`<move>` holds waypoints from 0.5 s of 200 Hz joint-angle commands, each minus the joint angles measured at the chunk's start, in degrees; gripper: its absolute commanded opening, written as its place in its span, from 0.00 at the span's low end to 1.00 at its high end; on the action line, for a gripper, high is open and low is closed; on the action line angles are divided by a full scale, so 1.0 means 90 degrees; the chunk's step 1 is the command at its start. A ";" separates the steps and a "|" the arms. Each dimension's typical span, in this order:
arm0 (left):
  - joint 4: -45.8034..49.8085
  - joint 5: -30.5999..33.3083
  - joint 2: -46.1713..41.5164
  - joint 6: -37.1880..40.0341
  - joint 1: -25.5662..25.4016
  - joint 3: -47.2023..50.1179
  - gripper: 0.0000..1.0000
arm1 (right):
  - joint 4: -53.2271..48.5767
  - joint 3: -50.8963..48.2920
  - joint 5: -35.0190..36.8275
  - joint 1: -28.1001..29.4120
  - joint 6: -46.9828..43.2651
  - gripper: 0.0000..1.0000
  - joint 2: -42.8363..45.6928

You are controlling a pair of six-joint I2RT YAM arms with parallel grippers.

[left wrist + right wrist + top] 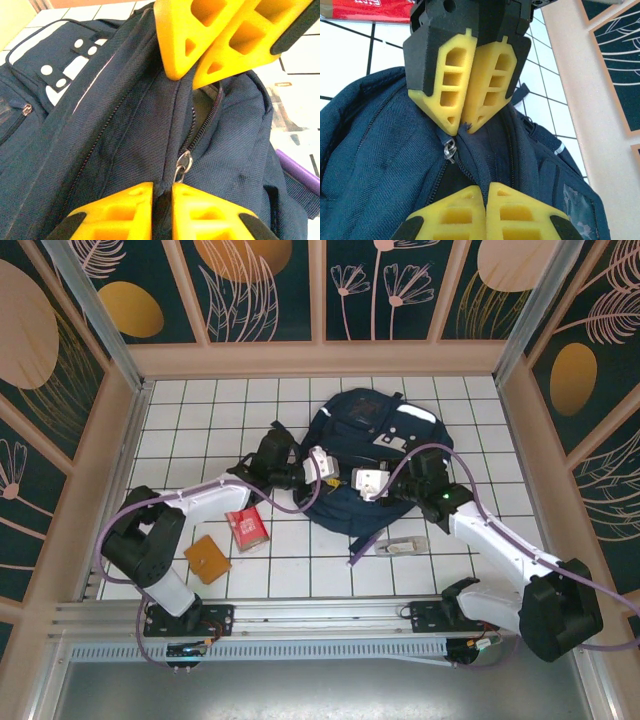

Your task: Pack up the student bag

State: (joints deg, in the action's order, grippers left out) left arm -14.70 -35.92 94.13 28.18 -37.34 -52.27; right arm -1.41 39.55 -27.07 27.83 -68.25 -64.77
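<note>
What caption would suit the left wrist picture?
Face to face: the left end effector is part open by the bag's zipper pull and the right end effector pinches the fabric.

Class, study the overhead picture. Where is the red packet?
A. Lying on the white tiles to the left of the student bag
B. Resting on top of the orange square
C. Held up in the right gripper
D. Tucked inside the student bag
A: the red packet lies flat on the white tiled table, left of the student bag and clear of the orange square.

Navy student bag point(345, 425), white-striped, lying flat on tiled table point(200, 410), zipper partly open
</note>
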 commanded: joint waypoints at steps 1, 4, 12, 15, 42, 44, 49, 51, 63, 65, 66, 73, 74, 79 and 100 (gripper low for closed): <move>-0.0897 0.0107 -0.0242 -0.0484 -0.0233 0.0341 0.28 | 0.0598 0.0156 -0.0440 0.0186 0.0160 0.00 0.0036; -0.0968 0.0189 -0.0281 -0.0490 -0.0238 0.0388 0.30 | 0.0606 0.0156 -0.0440 0.0195 0.0161 0.00 0.0046; -0.1089 0.0392 -0.0344 -0.0436 -0.0254 0.0503 0.33 | 0.0652 0.0146 -0.0457 0.0213 0.0180 0.00 0.0050; -0.1115 0.0464 -0.0362 -0.0402 -0.0268 0.0529 0.35 | 0.0663 0.0142 -0.0466 0.0217 0.0194 0.00 0.0056; -0.0926 0.0720 -0.0337 -0.0057 -0.0342 0.0520 0.39 | 0.0749 0.0180 -0.0476 0.0247 0.0242 0.00 0.0036; -0.0926 0.0759 -0.0328 -0.0061 -0.0348 0.0516 0.39 | 0.0754 0.0184 -0.0478 0.0247 0.0252 0.00 0.0038; -0.0928 0.0832 -0.0296 -0.0076 -0.0355 0.0503 0.40 | 0.0767 0.0190 -0.0493 0.0253 0.0261 0.00 0.0043; -0.0931 0.0865 -0.0286 -0.0075 -0.0368 0.0505 0.40 | 0.0771 0.0192 -0.0504 0.0256 0.0274 0.00 0.0045; -0.1005 0.1238 -0.0218 -0.0147 -0.0427 0.0487 0.41 | 0.0819 0.0201 -0.0518 0.0299 0.0326 0.00 0.0067; -0.1036 0.1338 -0.0208 -0.0186 -0.0440 0.0481 0.41 | 0.0830 0.0204 -0.0518 0.0311 0.0339 0.00 0.0070; -0.1054 0.1380 -0.0206 -0.0209 -0.0445 0.0483 0.41 | 0.0835 0.0195 -0.0518 0.0318 0.0348 0.00 0.0069; -0.1191 0.1717 -0.0186 -0.0351 -0.0463 0.0501 0.41 | 0.0877 0.0186 -0.0511 0.0353 0.0387 0.00 0.0094; -0.1209 0.1765 -0.0186 -0.0369 -0.0461 0.0508 0.41 | 0.0883 0.0186 -0.0509 0.0354 0.0391 0.00 0.0100; -0.1321 0.1992 -0.0190 -0.0474 -0.0468 0.0535 0.39 | 0.0890 0.0186 -0.0485 0.0354 0.0409 0.00 0.0111; -0.1625 0.2848 -0.0270 -0.0714 -0.0464 0.0668 0.23 | 0.0829 0.0129 -0.0327 0.0540 0.0385 0.00 0.0193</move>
State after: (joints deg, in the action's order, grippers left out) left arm -23.40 -21.26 91.92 24.40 -41.39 -47.64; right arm -0.25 39.55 -26.22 30.06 -65.89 -64.88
